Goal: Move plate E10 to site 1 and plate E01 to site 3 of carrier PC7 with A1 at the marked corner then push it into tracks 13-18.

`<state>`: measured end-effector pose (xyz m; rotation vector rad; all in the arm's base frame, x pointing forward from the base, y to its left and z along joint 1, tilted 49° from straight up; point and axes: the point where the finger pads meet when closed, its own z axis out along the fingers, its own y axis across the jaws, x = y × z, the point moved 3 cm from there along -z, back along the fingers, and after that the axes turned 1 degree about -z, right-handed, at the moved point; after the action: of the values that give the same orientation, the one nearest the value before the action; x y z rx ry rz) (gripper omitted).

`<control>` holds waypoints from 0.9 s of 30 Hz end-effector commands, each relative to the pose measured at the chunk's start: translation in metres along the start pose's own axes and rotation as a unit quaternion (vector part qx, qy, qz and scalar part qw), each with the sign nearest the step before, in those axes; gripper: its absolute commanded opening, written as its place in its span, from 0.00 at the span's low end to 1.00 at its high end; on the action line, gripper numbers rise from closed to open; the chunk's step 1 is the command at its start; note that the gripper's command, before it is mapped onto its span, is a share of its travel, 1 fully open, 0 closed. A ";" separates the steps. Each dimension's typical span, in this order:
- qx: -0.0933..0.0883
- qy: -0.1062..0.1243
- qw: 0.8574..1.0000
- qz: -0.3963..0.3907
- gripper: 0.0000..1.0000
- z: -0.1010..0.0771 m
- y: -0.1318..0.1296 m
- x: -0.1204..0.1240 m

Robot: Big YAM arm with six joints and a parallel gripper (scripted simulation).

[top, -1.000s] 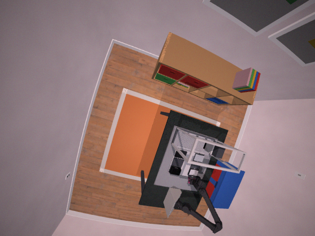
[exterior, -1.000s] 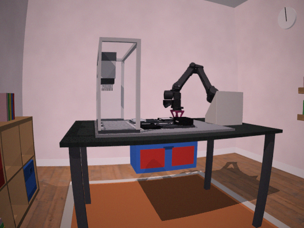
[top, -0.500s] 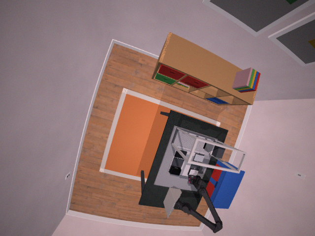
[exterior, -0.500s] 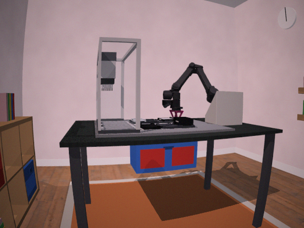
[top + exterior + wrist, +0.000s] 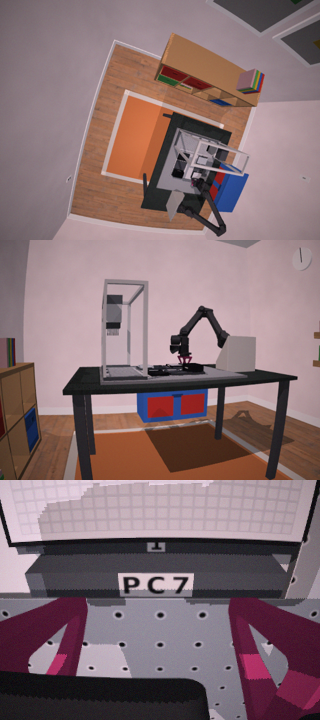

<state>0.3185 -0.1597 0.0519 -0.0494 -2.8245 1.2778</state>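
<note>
In the wrist view the carrier's dark handle (image 5: 154,570) carries the label PC7 (image 5: 156,584) and lies straight ahead. Behind it a finely gridded 384-well plate (image 5: 160,490) sits on the site marked 1. My gripper (image 5: 158,599) is open and empty, low over the perforated apron just in front of the handle, with one magenta finger on each side. From the side view my gripper (image 5: 184,359) hangs just above the carrier's near end (image 5: 170,366). The black deep-well block E07 (image 5: 193,367) stands on its nest beside it. A white plate (image 5: 201,160) lies further along the carrier.
The instrument's tall open frame (image 5: 125,327) with a pipetting head stands over the rails at the table's left. A grey housing (image 5: 236,353) holds the arm's base at the right. Two dark nests (image 5: 182,160) lie next to the deep-well block.
</note>
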 end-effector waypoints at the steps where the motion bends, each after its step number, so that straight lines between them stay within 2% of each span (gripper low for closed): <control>1: 0.000 -0.006 1.000 0.007 0.80 0.000 -0.005 -0.012; 2: -0.001 0.000 1.000 0.000 0.80 0.003 0.000 -0.004; 6: 0.000 -0.006 1.000 0.006 0.80 -0.001 -0.005 -0.014; 27: -0.001 -0.011 1.000 0.005 0.80 -0.005 -0.001 -0.024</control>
<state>0.3211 -0.1601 0.0510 -0.0454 -2.8181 1.2744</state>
